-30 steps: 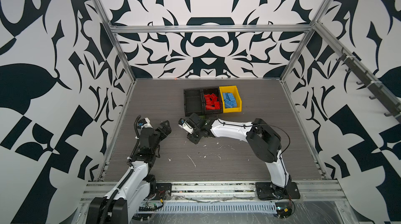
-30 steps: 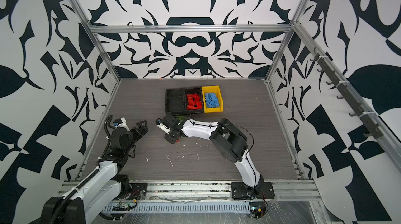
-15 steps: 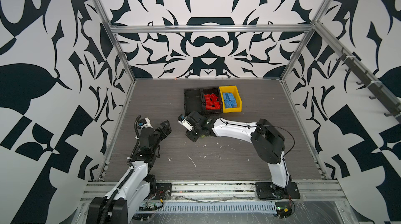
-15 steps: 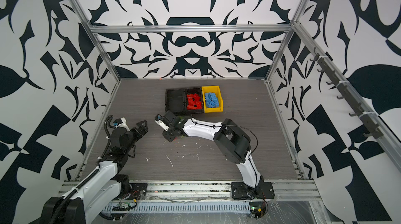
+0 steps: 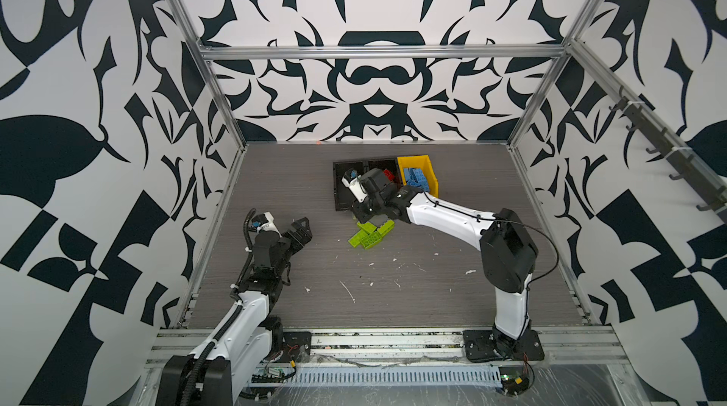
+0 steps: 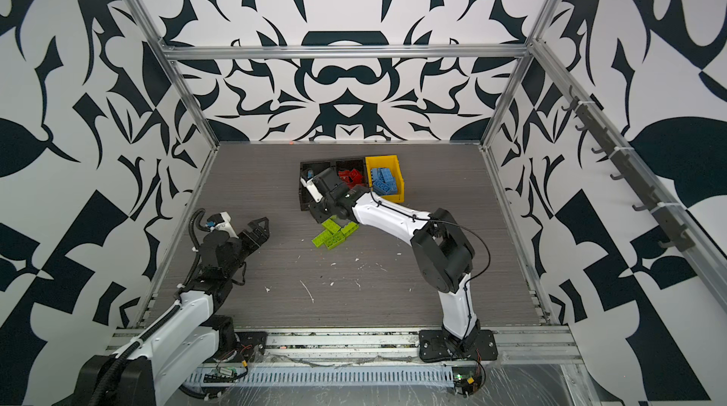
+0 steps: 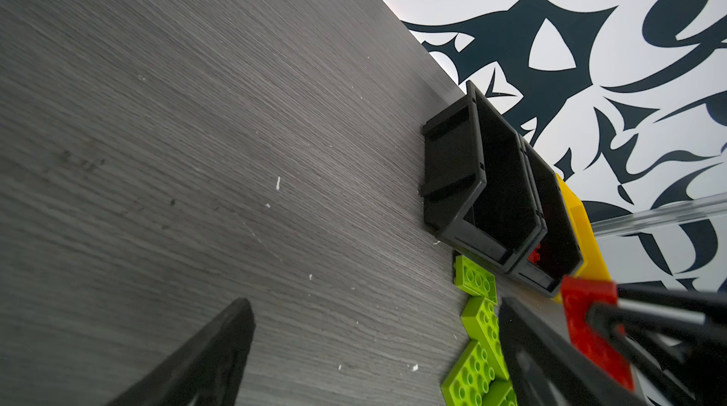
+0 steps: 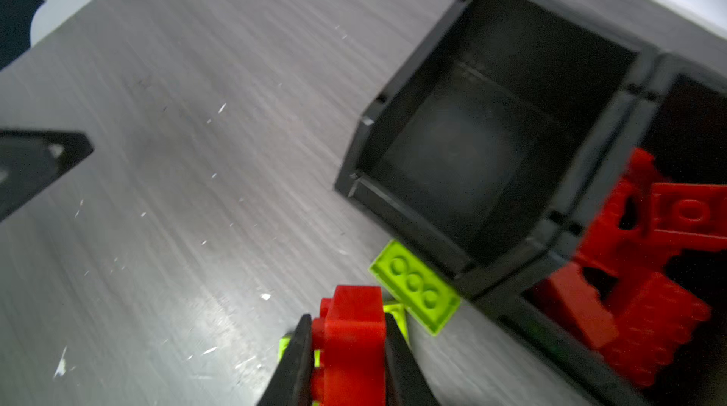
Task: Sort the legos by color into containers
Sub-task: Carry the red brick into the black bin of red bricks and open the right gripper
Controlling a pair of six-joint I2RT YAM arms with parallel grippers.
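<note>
My right gripper is shut on a red lego and holds it above the table, just in front of the empty black container. Several lime green legos lie in a cluster on the table below it. The middle black container holds red legos. The yellow container holds light blue legos. My left gripper stands open at the left, apart from the green legos, with nothing between its fingers.
The three containers stand side by side near the back wall. White scuff flecks are scattered over the grey table. Metal frame rails edge the table on each side.
My right gripper has lifted and moved back toward the containers with the red lego, uncovering the green legos. The left arm has not moved.
</note>
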